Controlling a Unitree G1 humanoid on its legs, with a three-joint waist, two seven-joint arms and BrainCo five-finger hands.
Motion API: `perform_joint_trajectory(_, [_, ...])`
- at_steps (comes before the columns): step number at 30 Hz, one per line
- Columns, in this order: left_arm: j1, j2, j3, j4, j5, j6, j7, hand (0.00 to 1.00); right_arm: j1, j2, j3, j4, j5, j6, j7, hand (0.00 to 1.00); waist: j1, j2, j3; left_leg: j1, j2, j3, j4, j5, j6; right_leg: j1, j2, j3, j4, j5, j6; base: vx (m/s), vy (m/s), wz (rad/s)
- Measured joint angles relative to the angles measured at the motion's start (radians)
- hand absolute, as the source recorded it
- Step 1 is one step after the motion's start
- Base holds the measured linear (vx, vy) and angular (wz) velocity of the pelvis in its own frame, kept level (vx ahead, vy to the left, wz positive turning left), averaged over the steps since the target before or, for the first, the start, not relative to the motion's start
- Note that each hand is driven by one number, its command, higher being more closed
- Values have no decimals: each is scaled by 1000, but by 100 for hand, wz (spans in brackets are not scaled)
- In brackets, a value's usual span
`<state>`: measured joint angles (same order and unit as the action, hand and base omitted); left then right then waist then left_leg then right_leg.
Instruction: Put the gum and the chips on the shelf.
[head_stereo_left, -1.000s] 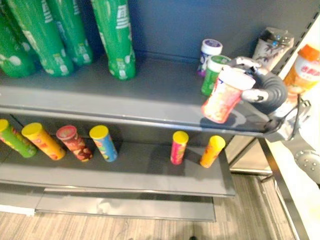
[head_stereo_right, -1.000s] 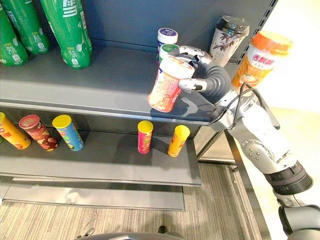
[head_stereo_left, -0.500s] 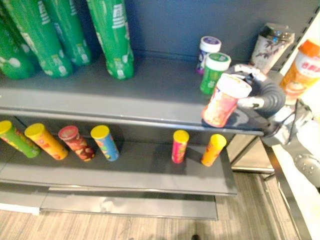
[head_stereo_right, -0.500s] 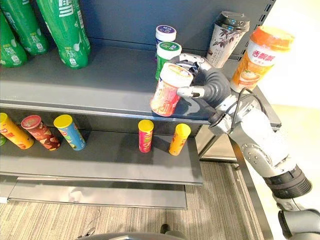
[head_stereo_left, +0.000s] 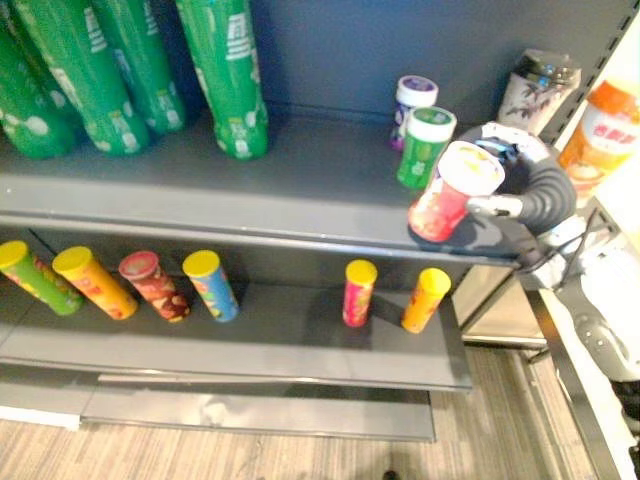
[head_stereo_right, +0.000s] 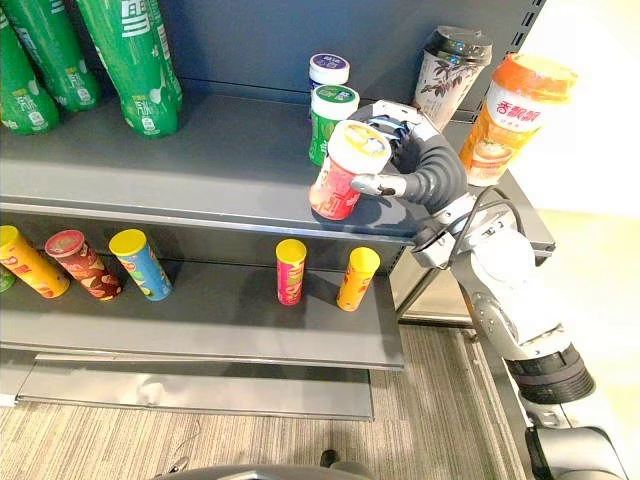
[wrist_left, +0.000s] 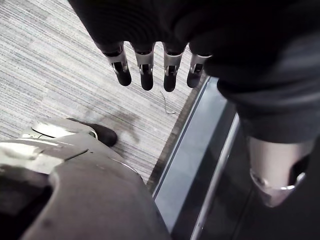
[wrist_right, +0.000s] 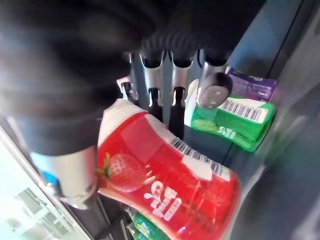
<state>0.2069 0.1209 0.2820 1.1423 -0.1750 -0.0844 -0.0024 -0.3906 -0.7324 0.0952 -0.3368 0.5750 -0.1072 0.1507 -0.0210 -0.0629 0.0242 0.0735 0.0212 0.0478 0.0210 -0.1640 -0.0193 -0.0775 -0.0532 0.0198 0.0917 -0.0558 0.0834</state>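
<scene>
My right hand (head_stereo_right: 432, 172) is shut on a red gum bottle (head_stereo_left: 449, 193) with a white lid. The bottle leans over the right end of the upper shelf (head_stereo_left: 250, 200), its base at the shelf surface near the front edge. In the right wrist view the fingers (wrist_right: 161, 85) curl round the red bottle (wrist_right: 165, 180). Just behind it stand a green gum bottle (head_stereo_left: 425, 146) and a purple one (head_stereo_left: 412, 104). Several chips cans stand on the lower shelf, among them a pink can (head_stereo_left: 358, 293) and an orange can (head_stereo_left: 425, 300). My left hand (wrist_left: 145, 70) hangs open over the floor.
Tall green bottles (head_stereo_left: 226, 76) stand at the back left of the upper shelf. A lidded patterned cup (head_stereo_left: 536, 88) and an orange bottle (head_stereo_left: 600, 128) stand to the right of my hand. More chips cans (head_stereo_left: 150, 285) line the left of the lower shelf.
My right hand has carried the red gum bottle a little further in over the shelf and lower, closer to the green bottle. The camera has shifted slightly.
</scene>
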Motion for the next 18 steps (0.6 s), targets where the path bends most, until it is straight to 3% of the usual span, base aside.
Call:
perform_joint_trajectory(5, [1, 0, 1, 0, 1, -1, 1, 0, 0, 36, -8, -1, -69, -13, -9, 0, 1, 0, 0, 0, 1, -2, 0, 1, -1, 1, 0, -2, 0, 0, 0, 0, 0, 0])
perform_joint_trajectory(18, [15, -7, 15, -10, 1, -2, 0, 0, -40, 44, -8, 0, -64, -35, -11, 0, 0, 0, 0, 1, 3, -1, -1, 1, -1, 4, 3, -1, -4, 3, -4, 0, 0, 0])
